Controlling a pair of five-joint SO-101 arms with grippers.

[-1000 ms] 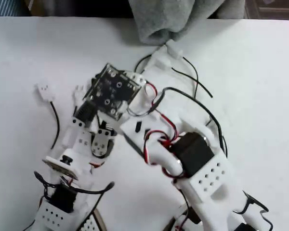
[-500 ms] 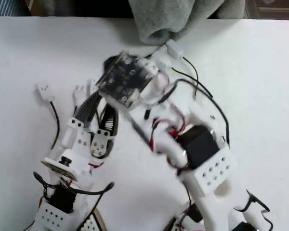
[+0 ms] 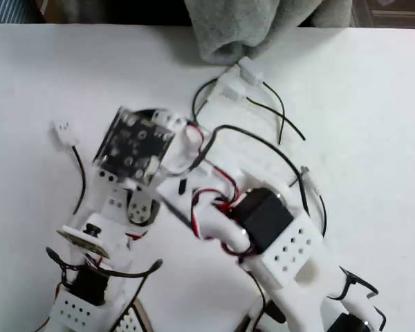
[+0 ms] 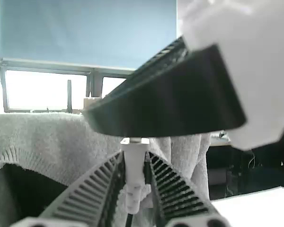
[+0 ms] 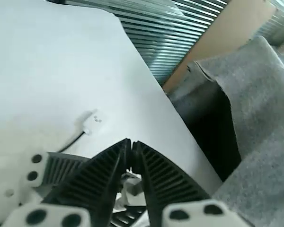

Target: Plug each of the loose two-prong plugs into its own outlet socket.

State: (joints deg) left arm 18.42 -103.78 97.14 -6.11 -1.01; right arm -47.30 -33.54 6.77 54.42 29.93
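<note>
My left gripper [image 4: 134, 158] is shut on a small white plug [image 4: 134, 172], held upright between its ribbed fingers. A black finger [image 4: 161, 101] of the right gripper lies across just above the plug's top. My right gripper [image 5: 131, 143] has its fingertips together, with a white piece [image 5: 131, 185] showing below them. In the high view the right arm's wrist board [image 3: 135, 145] hangs over the left arm's [image 3: 107, 207] gripper and hides it. A loose white outlet socket on a black cable lies on the table to the left, the same socket [image 5: 92, 119] showing beyond the right gripper.
A joined pair of white connectors [image 3: 235, 77] with black cables lies near the far edge. A grey cloth [image 3: 242, 28] hangs over the back of the white table [image 3: 373, 138]. Black cables loop beside the right arm [image 3: 277, 228].
The right arm's wrist swung toward the far connectors, then came back left and now covers the left gripper. The left arm has barely moved.
</note>
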